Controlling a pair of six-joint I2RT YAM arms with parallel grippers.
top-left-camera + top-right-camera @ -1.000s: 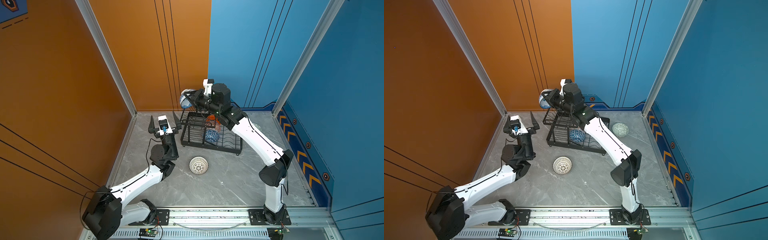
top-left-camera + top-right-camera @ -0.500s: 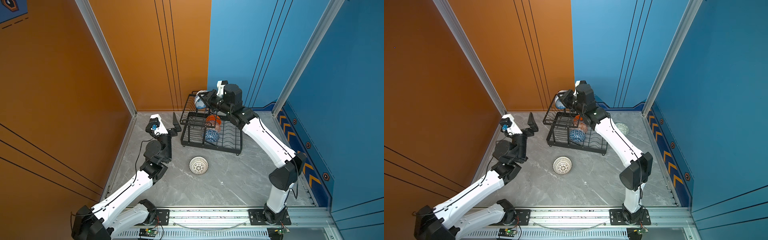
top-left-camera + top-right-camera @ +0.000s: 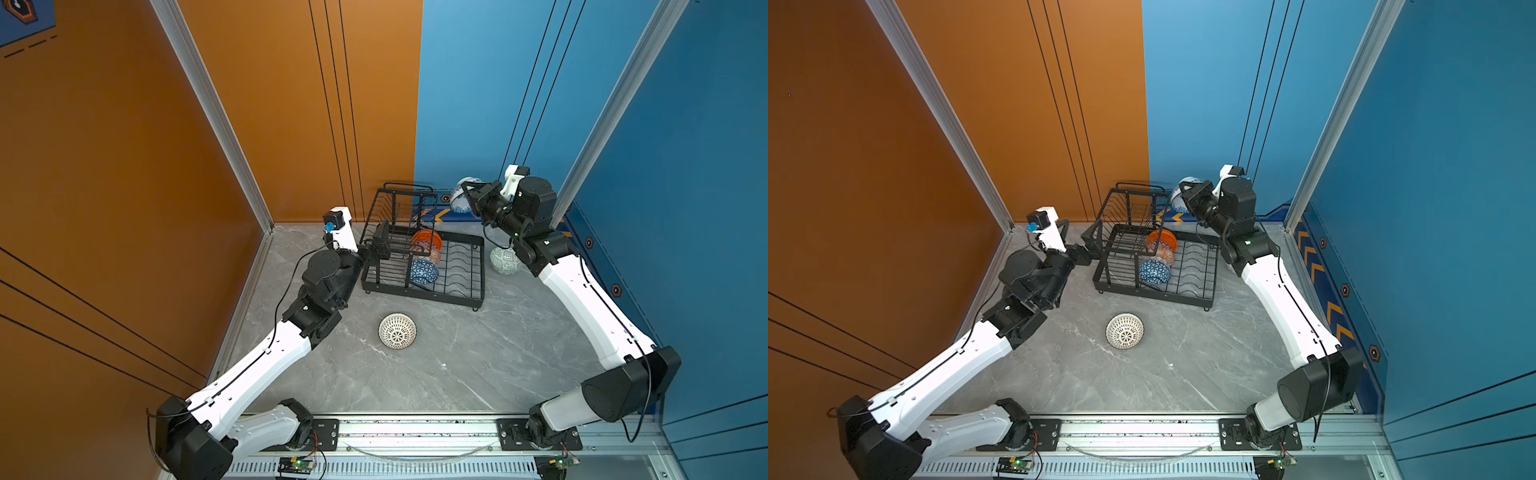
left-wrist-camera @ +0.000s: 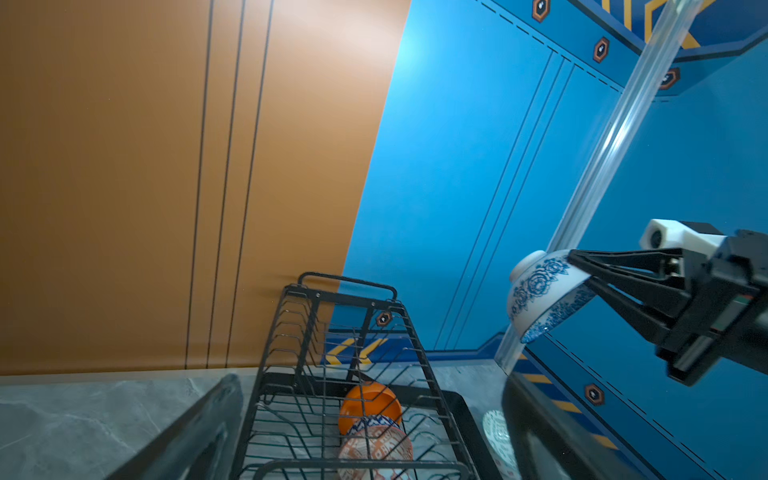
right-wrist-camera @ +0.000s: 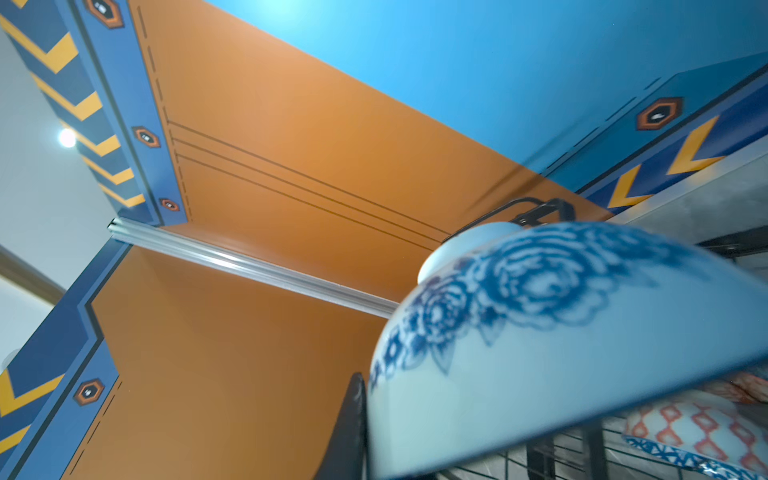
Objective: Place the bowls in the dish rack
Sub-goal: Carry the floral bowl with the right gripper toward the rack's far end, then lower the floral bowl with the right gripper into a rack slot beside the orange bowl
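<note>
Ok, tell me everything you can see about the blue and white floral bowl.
Glossy white floral bowl, ceramic-looking, with blue flower prints outside, a blue band inside the rim and a plain foot. It hangs tilted in the air, rim pinched by the shut right gripper, beside the dish rack's upper tier, touching nothing else.

No lettering, brand name or number is legible anywhere. There are yellow chevrons [image 3: 1335, 311] along the dark-blue trim strip [image 3: 1325, 290] at the foot of the right wall. There's another chevron pair [image 3: 443, 214] on the far wall, plus small hexagon badges [image 3: 1345, 289], their white marks too tiny to read.
</note>
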